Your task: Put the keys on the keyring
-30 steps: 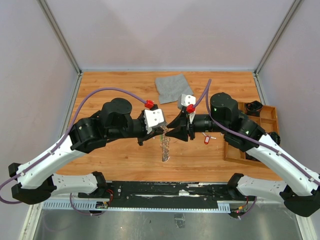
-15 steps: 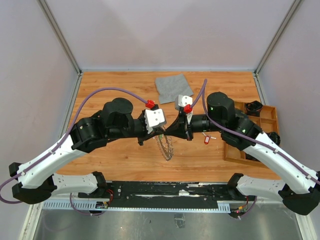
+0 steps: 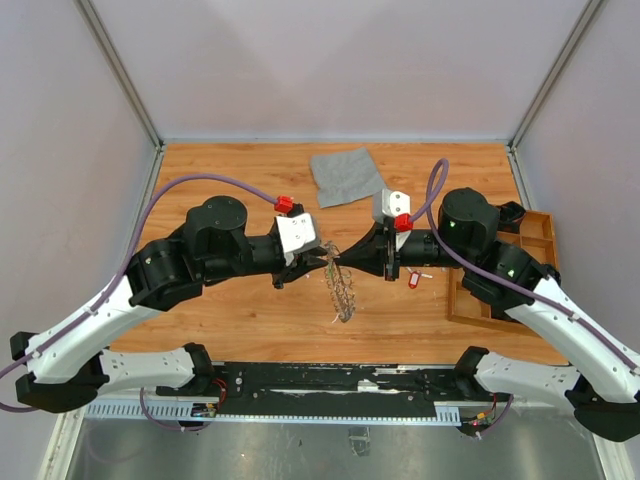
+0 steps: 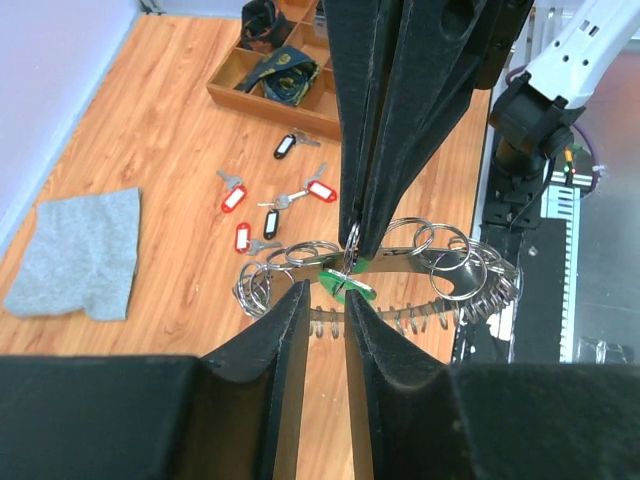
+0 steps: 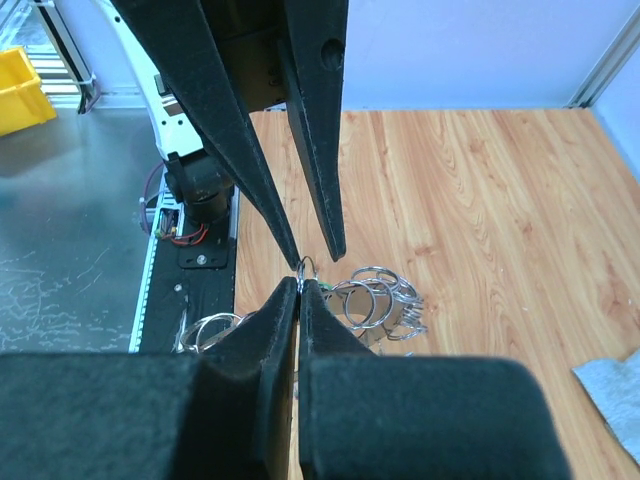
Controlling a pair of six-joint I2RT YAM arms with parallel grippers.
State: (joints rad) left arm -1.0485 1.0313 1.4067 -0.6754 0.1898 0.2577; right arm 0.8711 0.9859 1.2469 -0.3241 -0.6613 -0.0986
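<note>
**Position.** The keyring point(image 4: 405, 256) hangs in the air between the two grippers, above the table point(image 4: 150, 120) and clear of it. It is carried by one small ring point(image 5: 306, 266) on its rim. A green-tagged key point(image 4: 347, 285) lies against the rim at the same spot.

**Grippers.** The right gripper point(image 4: 357, 232) is closed tight, its tips pinching that small ring. It appears to bear the whole keyring. The left gripper point(image 4: 325, 300) faces it, its fingers point(image 4: 290, 320) parted by a narrow gap on either side of the green tag. It clamps nothing that can be seen.

**Progress.** Early stage, by judgement. The green-tagged key is at the ring, but the views do not show whether it is fully threaded. Five loose keys point(image 4: 321, 190) (three red tags, two black) lie on the table and are not yet fitted. Beyond them are a grey cloth point(image 4: 75, 255) and a wooden tray point(image 4: 245, 85).

**View comparison.**
- The top view shows the keyring point(image 3: 341, 290) dangling below the meeting point. The right arm hides most of the loose keys point(image 3: 414, 278).
- The left wrist view alone shows the green tag and all five loose keys.
- Both wrist views show the pinched loop emerging from the closed tips, and the gap between the left fingers.
</note>
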